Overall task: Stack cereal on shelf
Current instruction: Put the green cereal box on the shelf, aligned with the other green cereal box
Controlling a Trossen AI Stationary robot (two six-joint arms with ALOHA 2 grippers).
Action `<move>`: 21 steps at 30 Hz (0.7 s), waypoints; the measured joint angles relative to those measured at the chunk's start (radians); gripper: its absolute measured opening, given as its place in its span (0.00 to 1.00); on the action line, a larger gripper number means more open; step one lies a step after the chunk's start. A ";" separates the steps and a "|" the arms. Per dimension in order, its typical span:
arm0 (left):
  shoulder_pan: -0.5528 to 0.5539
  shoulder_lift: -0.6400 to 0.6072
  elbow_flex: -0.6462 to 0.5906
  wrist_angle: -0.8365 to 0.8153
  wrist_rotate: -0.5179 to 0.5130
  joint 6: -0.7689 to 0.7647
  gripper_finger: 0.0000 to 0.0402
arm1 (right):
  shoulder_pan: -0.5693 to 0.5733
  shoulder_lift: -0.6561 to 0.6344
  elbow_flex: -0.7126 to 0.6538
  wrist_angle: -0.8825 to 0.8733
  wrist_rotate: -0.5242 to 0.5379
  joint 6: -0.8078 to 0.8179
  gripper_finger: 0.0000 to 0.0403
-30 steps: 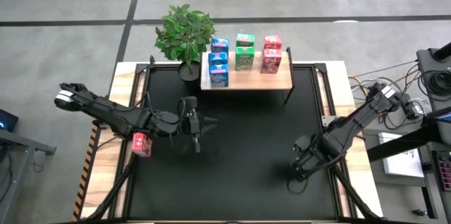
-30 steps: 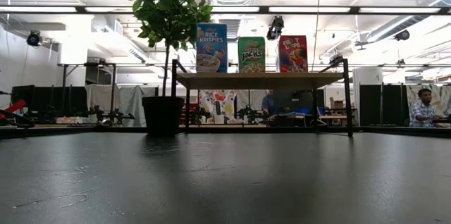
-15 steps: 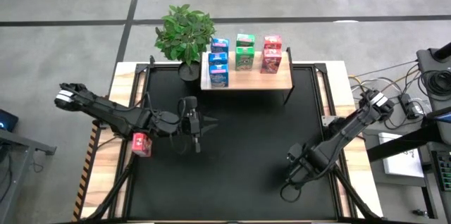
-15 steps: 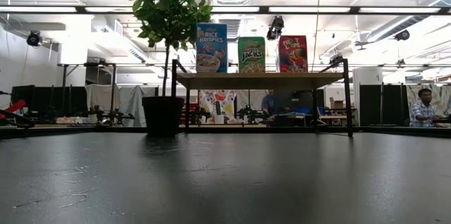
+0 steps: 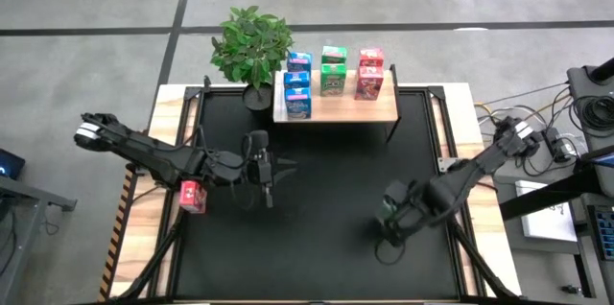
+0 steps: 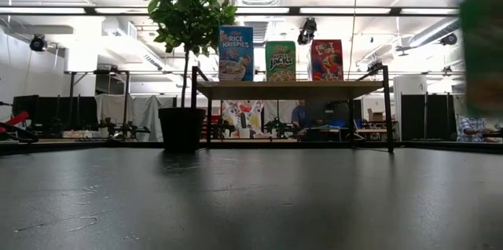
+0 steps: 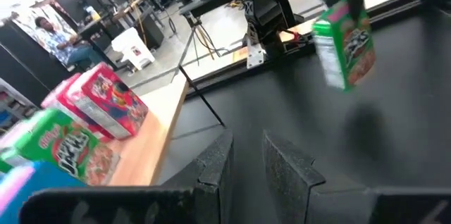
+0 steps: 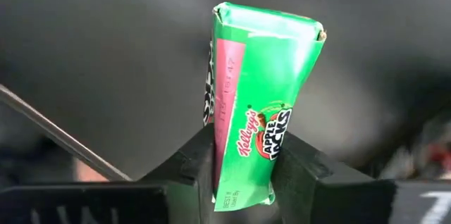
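The wooden shelf [image 5: 384, 108] stands at the table's far edge, with blue [image 5: 298, 82], green [image 5: 333, 67] and red [image 5: 370, 70] cereal boxes upright on it. Another red box [image 5: 192, 195] lies on the table's left wooden border. My right gripper [image 5: 389, 217] hangs over the mat's near right part, shut on a green cereal box [image 7: 344, 44]. My left gripper [image 7: 246, 171] hovers over the mat's left middle, pointing toward the right. Its fingers stand a little apart with nothing between them. My right gripper pinches the green box's upper end [image 8: 239, 157] between its two fingers [image 8: 194, 164], one on each broad face. The fingers come from above, pointing down. The box hangs below them, slightly tilted and lifted clear of the mat.
A potted plant [image 5: 251, 44] stands at the shelf's left end. The black mat [image 5: 326, 199] lies open between both arms and the shelf. Cables and equipment [image 5: 561, 142] sit off the table's right edge. A person [image 6: 471, 124] is in the room far behind.
My right gripper has gone toward the table's left edge and risen a little. The green box now shows blurred at the low view's right edge, where it did not show before.
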 joint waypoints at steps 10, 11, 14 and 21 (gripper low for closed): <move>0.000 -0.002 0.031 -0.007 -0.008 0.042 0.15 | -0.395 0.024 0.307 0.002 0.187 -0.650 0.24; 0.000 -0.002 0.027 -0.008 -0.008 0.036 0.15 | -0.438 0.035 0.341 -0.001 0.187 -0.721 0.24; 0.000 -0.002 0.018 -0.019 -0.008 0.033 0.15 | -0.564 0.076 0.454 -0.036 0.189 -0.910 0.24; 0.002 -0.002 0.019 -0.014 -0.049 0.051 0.15 | -0.839 0.213 0.677 -0.209 0.193 -1.278 0.24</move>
